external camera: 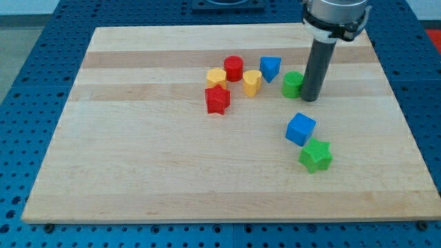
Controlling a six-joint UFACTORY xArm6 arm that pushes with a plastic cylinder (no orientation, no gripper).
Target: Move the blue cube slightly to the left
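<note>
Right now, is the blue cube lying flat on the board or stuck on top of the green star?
Flat on the board. The blue cube rests on the wood, beside the green star, not on it; my tip is away from it.

On the wooden tabletop [138,172], my tip [310,98] rests toward the far right corner, touching the right side of a green block [293,84]. Left of it, near the far edge, cluster a blue triangle [270,67], yellow heart [252,82], red cylinder [233,67], yellow block [216,76] and red star [217,100]. The blue cube [300,129] sits nearer the right edge, just touching a green star [316,155] on its near side.
</note>
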